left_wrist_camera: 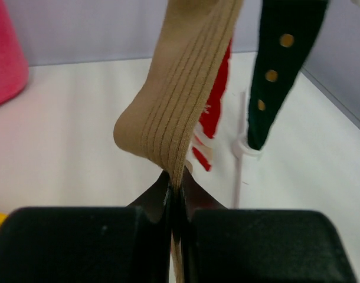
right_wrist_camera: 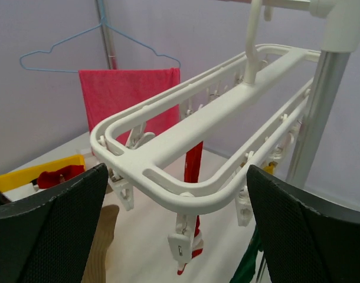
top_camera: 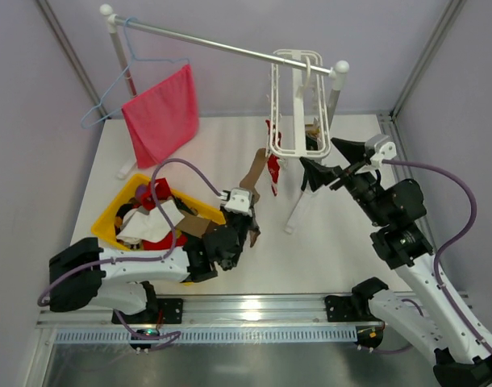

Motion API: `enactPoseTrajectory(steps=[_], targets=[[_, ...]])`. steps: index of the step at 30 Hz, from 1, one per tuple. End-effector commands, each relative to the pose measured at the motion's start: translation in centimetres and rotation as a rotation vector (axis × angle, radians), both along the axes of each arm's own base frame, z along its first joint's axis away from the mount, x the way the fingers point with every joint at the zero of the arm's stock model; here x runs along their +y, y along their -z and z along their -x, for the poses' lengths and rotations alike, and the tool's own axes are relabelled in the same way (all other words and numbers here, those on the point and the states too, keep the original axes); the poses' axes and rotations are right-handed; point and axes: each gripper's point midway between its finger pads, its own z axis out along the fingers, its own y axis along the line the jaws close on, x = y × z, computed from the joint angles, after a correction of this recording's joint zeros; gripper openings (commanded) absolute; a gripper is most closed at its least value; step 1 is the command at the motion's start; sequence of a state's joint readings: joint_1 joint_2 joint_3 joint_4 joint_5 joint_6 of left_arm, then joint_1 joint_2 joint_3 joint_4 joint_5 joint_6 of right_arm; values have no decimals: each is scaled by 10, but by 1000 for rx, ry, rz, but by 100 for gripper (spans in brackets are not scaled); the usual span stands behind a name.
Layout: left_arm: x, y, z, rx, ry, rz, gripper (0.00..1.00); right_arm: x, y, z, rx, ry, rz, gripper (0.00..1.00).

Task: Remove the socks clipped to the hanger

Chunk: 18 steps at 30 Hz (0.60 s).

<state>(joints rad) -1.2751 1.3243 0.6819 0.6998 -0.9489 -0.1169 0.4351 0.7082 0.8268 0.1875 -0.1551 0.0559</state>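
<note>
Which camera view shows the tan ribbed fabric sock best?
The left wrist view: the tan ribbed fabric sock fills it, pinched in the left end effector. The top external view shows it small; the right wrist view shows only a part, low left.

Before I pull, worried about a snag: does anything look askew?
The tan sock runs slantwise from the hanger to the left hand, which is shut on it; the red sock hangs straight.

hanger (top_camera: 290, 151): white clip frame, hangs by hook, 1 o'clock | tan sock (left_wrist_camera: 180, 100): ribbed, stretched toward 7 o'clock | red sock (right_wrist_camera: 193, 171), dark green sock (left_wrist_camera: 283, 65): clipped, dangling
</note>
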Motion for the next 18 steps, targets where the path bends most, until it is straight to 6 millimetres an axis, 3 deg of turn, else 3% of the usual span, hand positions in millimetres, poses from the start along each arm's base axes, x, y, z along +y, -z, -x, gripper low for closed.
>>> enactPoseTrajectory(steps=[1,4,10,14,15,17,18], targets=[[33,-16,-10,-14,-89,119,0,9,-38,35,-122,-122,-32,98],[39,-16,-13,-19,-110,96,0,17,-46,60,-183,-218,-13,99],[19,-18,-15,-20,-62,78,0,30,-61,88,-207,-362,17,99],[10,-19,-13,-15,-21,90,0,48,-59,78,-155,-429,36,99],[10,-19,-13,-13,-16,95,0,58,-49,67,-104,-439,49,99],[10,-19,-12,-10,-8,98,0,64,-50,54,-91,-396,68,99],[10,-19,-11,-9,-6,98,0,82,-37,55,-42,-428,95,99]])
